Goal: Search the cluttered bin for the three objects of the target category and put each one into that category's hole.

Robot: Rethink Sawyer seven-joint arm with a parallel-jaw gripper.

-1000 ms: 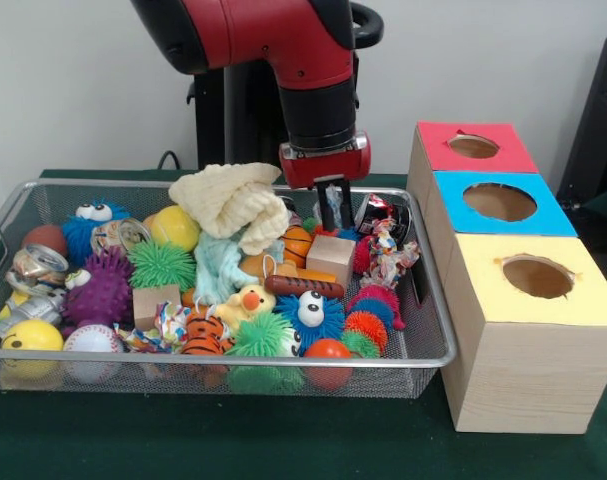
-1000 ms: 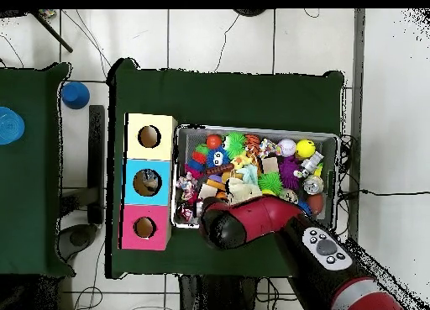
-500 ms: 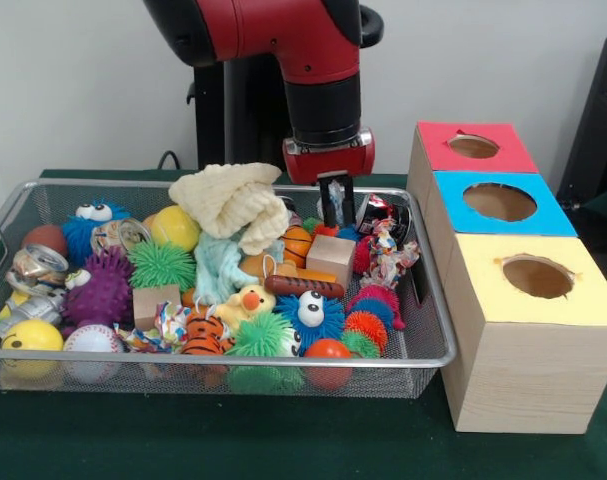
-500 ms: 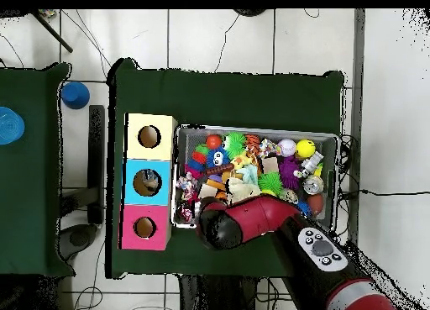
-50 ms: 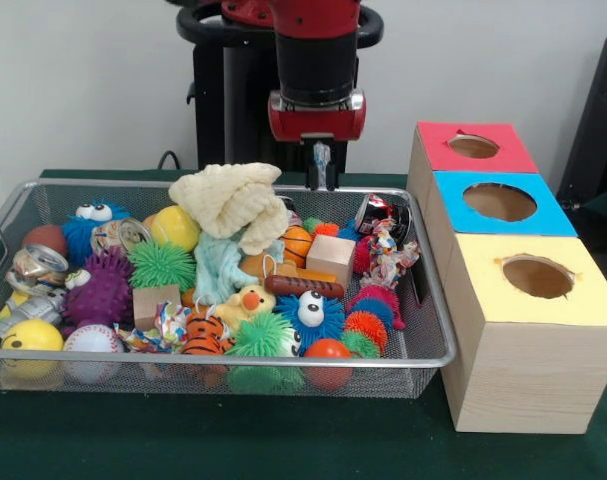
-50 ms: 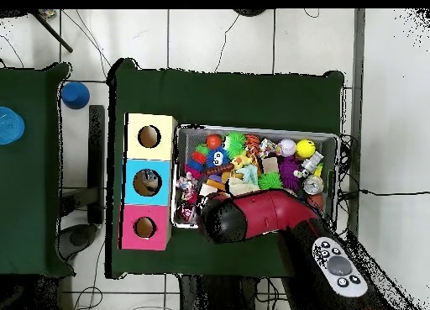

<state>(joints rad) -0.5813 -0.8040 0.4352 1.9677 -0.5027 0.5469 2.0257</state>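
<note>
Green table holds the bin [image 5: 13, 215]; above it, gripper [image 5: 321, 166] jaws clamp a small pale object [image 5: 322, 156]

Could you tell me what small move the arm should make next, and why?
Probably carry on toward the row of boxes. The hand hangs above the back of the wire bin, closed on a small pale object that I cannot identify, so I cannot say which hole, red, blue or yellow.
</note>
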